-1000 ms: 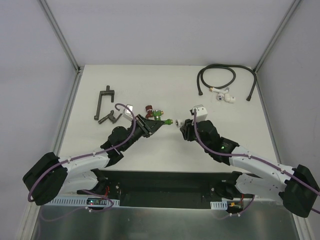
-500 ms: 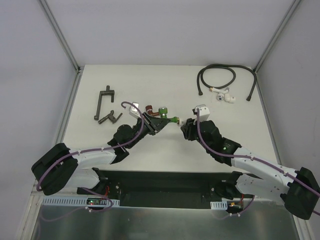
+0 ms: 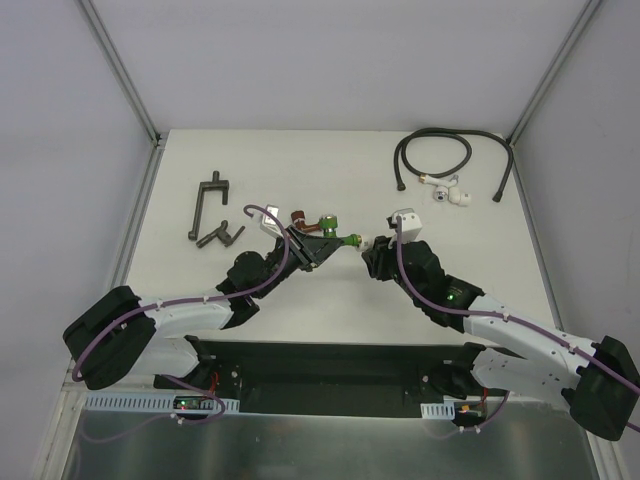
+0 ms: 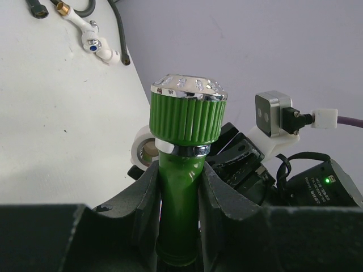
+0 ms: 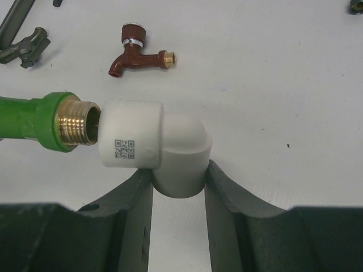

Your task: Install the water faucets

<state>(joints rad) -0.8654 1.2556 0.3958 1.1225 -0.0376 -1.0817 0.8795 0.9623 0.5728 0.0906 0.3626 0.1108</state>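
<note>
My left gripper (image 3: 313, 245) is shut on the body of the bright green water faucet (image 4: 184, 130), whose ribbed knob points up in the left wrist view. My right gripper (image 5: 178, 181) is shut on a white elbow fitting (image 5: 153, 150) with a QR label. The green faucet's (image 5: 39, 120) brass-coloured threaded end sits right at the elbow's open mouth, not yet inside it. Both meet above the table's middle, the faucet (image 3: 338, 234) to the left of the elbow (image 3: 364, 243). The dark red faucet (image 5: 136, 54) lies loose on the table behind them.
A black hose (image 3: 435, 150) is coiled at the back right, with a white fitting (image 3: 447, 192) beside it. Dark metal bracket parts (image 3: 210, 210) lie at the back left. Enclosure walls and rails border the table on three sides.
The left arm has carried the green faucet a little to the right, closing the gap to the white elbow. The right gripper has shifted only slightly.
</note>
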